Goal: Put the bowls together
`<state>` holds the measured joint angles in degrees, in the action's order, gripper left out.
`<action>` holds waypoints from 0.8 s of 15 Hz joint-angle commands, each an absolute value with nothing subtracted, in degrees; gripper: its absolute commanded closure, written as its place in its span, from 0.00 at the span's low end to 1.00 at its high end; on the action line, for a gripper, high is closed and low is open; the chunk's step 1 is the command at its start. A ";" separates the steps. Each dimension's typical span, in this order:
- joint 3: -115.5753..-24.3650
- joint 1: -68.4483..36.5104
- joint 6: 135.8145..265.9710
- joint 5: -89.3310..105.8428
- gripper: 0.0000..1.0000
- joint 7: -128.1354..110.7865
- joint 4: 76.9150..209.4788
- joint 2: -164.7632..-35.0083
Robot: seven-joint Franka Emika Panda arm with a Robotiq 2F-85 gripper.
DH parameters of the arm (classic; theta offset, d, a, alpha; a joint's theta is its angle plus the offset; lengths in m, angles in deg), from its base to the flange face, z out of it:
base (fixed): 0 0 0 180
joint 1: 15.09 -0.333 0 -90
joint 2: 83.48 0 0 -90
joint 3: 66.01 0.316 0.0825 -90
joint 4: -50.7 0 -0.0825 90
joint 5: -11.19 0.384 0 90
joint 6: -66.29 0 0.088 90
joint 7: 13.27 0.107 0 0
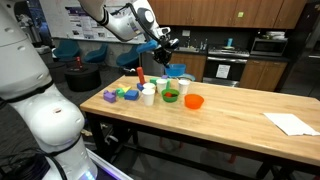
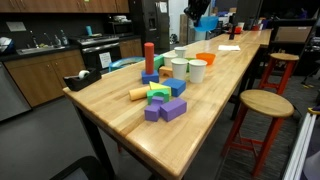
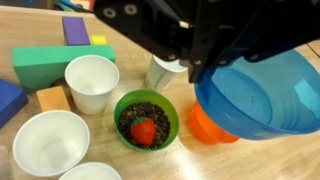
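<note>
My gripper is shut on the rim of the blue bowl and holds it in the air over the table. In the wrist view the orange bowl sits right below it, mostly covered by the blue one. To its left stands the green bowl, which holds dark bits and a red piece. In an exterior view the gripper carries the blue bowl above the green bowl and orange bowl. In an exterior view the blue bowl hangs over the orange bowl.
Several white cups stand close round the green bowl, and one stands behind it. Green, purple and yellow blocks lie beyond. A white cloth lies at the table's far end. Stools stand beside the table.
</note>
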<state>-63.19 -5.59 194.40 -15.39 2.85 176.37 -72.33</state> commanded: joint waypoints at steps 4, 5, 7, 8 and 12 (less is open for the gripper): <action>-65.46 -4.04 212.41 -25.09 0.99 14.75 185.59 -70.17; -65.55 -3.95 211.85 -25.31 0.99 14.84 186.29 -70.25; -65.75 -3.56 211.69 -26.75 0.99 15.24 187.28 -70.31; -66.11 -3.59 212.51 -27.14 0.99 14.11 187.55 -70.48; -66.65 -4.06 211.10 -27.20 0.99 10.66 186.44 -71.37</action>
<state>-65.90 -3.69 211.69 -26.60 13.24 186.68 -71.90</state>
